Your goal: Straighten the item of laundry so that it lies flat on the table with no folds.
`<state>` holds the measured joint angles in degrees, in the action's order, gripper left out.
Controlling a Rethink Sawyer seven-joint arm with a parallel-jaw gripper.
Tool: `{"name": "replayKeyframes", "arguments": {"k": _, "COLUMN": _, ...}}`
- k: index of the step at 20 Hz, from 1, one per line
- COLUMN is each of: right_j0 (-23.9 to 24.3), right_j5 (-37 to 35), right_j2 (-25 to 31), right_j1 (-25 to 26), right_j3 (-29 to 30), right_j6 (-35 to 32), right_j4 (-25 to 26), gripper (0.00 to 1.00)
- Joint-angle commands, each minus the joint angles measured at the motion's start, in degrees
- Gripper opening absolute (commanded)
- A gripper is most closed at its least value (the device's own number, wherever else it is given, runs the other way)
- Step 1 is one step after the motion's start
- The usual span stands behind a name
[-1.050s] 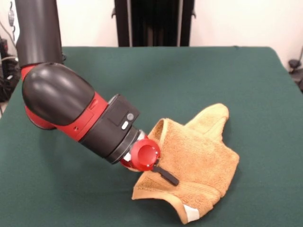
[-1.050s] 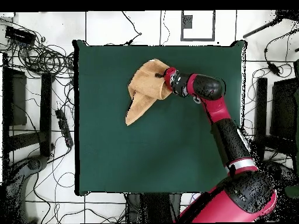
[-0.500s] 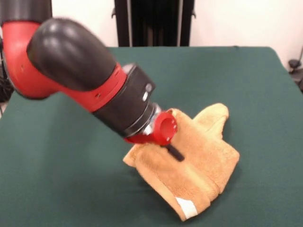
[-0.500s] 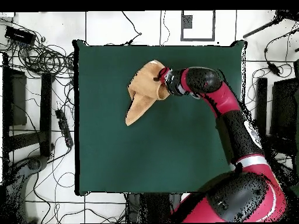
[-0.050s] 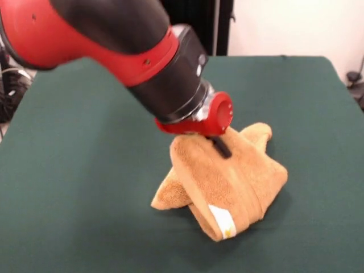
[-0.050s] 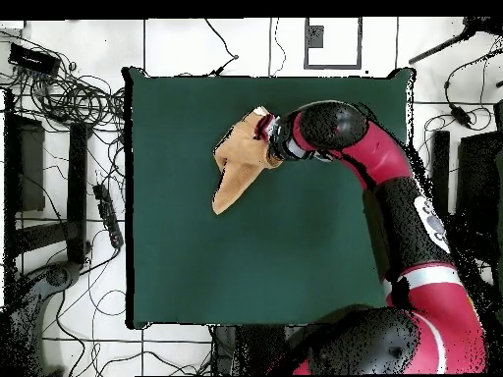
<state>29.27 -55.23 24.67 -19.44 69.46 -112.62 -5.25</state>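
Towel [image 5: 227, 182]: lay bunched and folded over itself on the green worktop [image 5: 85, 187], toward its near side in the front view; white label [image 5: 222, 220] showed on the nearest fold.
Tool [image 5: 222, 147]: dark tip holding part of the towel up off the worktop; it was closed on the cloth.
Arm [image 5: 136, 51]: red and black, leaning over the towel and hiding the cloth's far edge.
Floor [image 6: 59, 206]: cables [image 6: 74, 93] tangled beside the worktop, well apart from the towel.
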Motion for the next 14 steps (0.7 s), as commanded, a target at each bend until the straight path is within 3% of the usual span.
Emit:
{"name": "replayKeyframes", "arguments": {"k": 1, "right_j0": -7.4, "right_j5": -10.7, "right_j2": -8.2, "right_j1": -1.6, "right_j3": 0.1, "right_j6": -22.5, "right_j4": -2.7, "gripper": 0.0}}
{"name": "replayKeyframes", "arguments": {"k": 5, "right_j0": -10.7, "right_j5": -17.4, "right_j2": -12.5, "right_j1": 2.5, "right_j3": -10.0, "right_j6": -23.9, "right_j4": 0.9, "gripper": 0.0}}
{"name": "replayKeyframes", "arguments": {"k": 10, "right_j0": -14.1, "right_j5": -20.7, "right_j2": -17.2, "right_j1": 8.4, "right_j3": -18.9, "right_j6": -27.4, "right_j4": 3.5, "gripper": 0.0}}
{"name": "replayKeyframes", "arguments": {"k": 14, "right_j0": -18.4, "right_j5": -23.5, "right_j2": -22.9, "right_j1": 13.2, "right_j3": -26.5, "right_j6": -35.6, "right_j4": 5.3, "gripper": 0.0}}
